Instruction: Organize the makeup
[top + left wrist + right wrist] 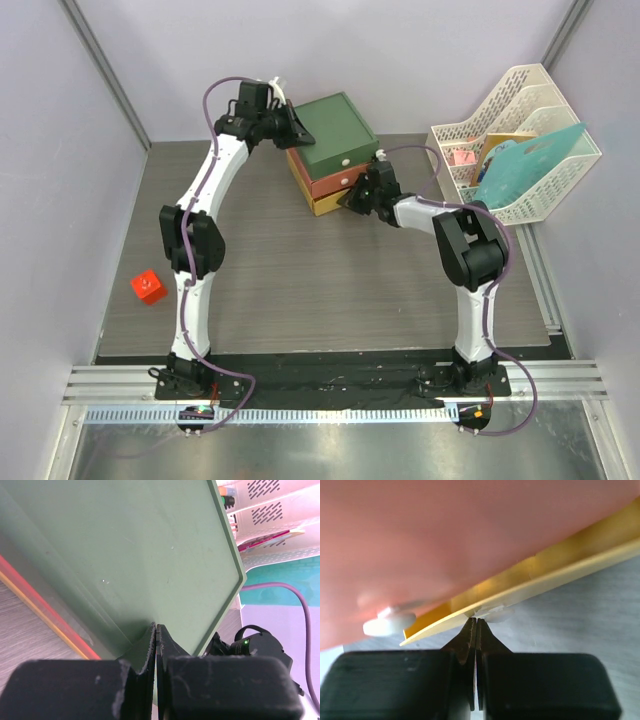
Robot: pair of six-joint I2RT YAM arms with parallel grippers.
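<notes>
Right claw (477, 622) fills the bottom of its own wrist view, fingers pressed together with nothing between them. Its tips sit against the front lip of the yellow drawer (560, 565), right under a white knob (493, 612). Above it looms the orange drawer (445, 540) with a knob of its own, both belonging to the 3-tier drawer box (335, 150) at the back of the tabletop (300, 280).

The left claw (156, 628) is likewise clamped on nothing, its tips pushed against the box's green top (125, 555) by the left edge, which looks like bracing.

No makeup shows in any of the 3 views. It may be inside the drawers, though that cannot be confirmed from here.

Several things could go wrong:
- With its fingers pressed together, the right claw cannot take the knob. A pull now would probably slide off the lip.
- A forward nudge would push the yellow drawer shut.
- If the left tips skate off the smooth green surface, the box loses its anchor and could swivel or tip when the drawer is tugged.
- A drawer drawn too far might drop out and scatter whatever it holds.
- Both arms crowd the same box, so a wide swing risks a knock between them.
</notes>
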